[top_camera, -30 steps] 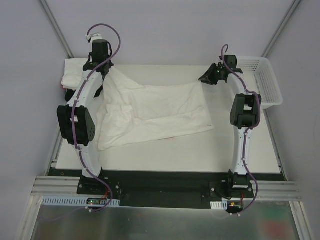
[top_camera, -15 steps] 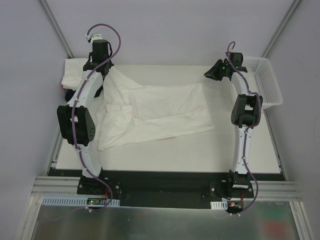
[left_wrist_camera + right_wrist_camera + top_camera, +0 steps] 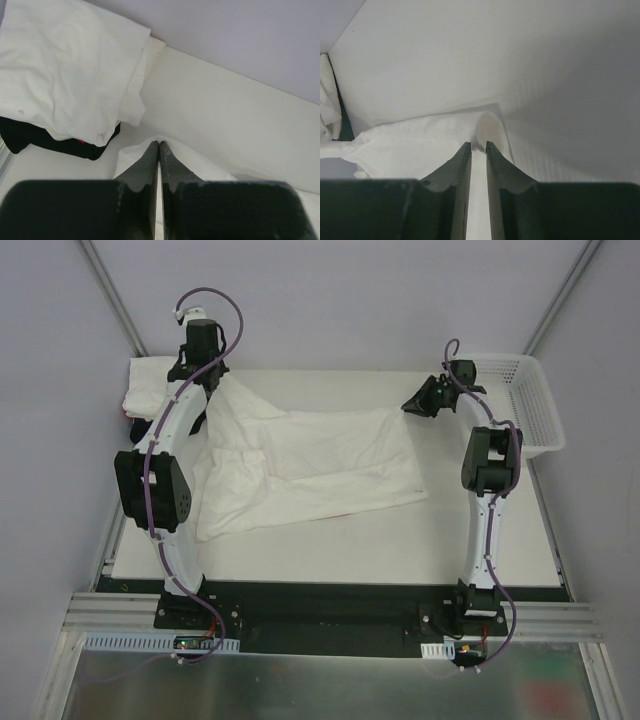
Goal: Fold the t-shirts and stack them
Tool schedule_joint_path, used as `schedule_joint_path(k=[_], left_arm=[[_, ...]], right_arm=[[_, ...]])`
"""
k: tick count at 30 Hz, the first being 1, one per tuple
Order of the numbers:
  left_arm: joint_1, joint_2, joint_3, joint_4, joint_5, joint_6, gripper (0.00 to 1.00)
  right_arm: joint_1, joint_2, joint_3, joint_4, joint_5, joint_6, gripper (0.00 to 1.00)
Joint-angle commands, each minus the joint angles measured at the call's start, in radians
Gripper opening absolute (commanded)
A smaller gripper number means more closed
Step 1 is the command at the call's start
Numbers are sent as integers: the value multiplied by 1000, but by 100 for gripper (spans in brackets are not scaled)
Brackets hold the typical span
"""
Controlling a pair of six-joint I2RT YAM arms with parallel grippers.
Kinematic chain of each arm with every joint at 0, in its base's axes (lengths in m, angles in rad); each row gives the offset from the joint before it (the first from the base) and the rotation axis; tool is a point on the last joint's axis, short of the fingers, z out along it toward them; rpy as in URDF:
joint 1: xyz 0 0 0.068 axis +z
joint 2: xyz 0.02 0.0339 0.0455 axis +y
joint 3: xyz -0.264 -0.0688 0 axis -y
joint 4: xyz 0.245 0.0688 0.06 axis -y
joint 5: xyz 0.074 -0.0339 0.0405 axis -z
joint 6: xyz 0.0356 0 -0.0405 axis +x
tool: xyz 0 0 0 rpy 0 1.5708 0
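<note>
Roughly across the far half of the surface [image 3: 400,540] lies a white t-shirt [image 3: 320,455], opened out and rumpled. Its bulk runs from the far-left corner toward the right edge, and one loose flap trails toward the near-left. Its far-left corner is drawn up into a peak and pinched in the left gripper [image 3: 159,144], whose fingers are clenched tight together on the cloth. Its far-right corner curls into a small roll right at the tips of the right gripper [image 3: 478,145]. Those jaws stand a narrow slit apart, and I cannot tell whether cloth is caught between them or merely lies beneath (white shows in the gap, but shirt and surface are the same colour).

The left arm [image 3: 165,440] climbs from its base at the near edge along the left edge, with its wrist tipped downward over the far-left corner. The right arm [image 3: 488,465] rises along the right side and bends inward, its wrist low by the far edge and pointing left at the shirt.

Just beside the pinched peak, in the far-left corner, a folded white shirt [image 3: 65,65] rests on a black shirt [image 3: 25,137], with a sliver of red cloth [image 3: 80,141] at their seam. Seen from above, the left arm hides much of this pile and the open shirt's left side. A white mesh basket [image 3: 530,405] sits at the far-right corner, partly behind the right arm
</note>
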Motion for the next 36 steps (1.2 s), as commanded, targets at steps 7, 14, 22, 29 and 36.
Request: schedule_joint_path(k=[7,14,22,29,36], left_arm=[[-16,-20,52,20,-1,7,0],[-19,-31,29,20,-12,13,0],[-19,-58,11,22,-18,9,0],[-22,-64,5,23,-9,-3,0],[-27,-55,6,22,-9,-3,0]], right_arm=[[14,-3,104,-11,0,24,27],[20,58,197,-26,3,33,29],[20,100,231,-35,17,40,31],[19,112,222,-44,18,33,33],[20,112,182,-37,15,30,34]])
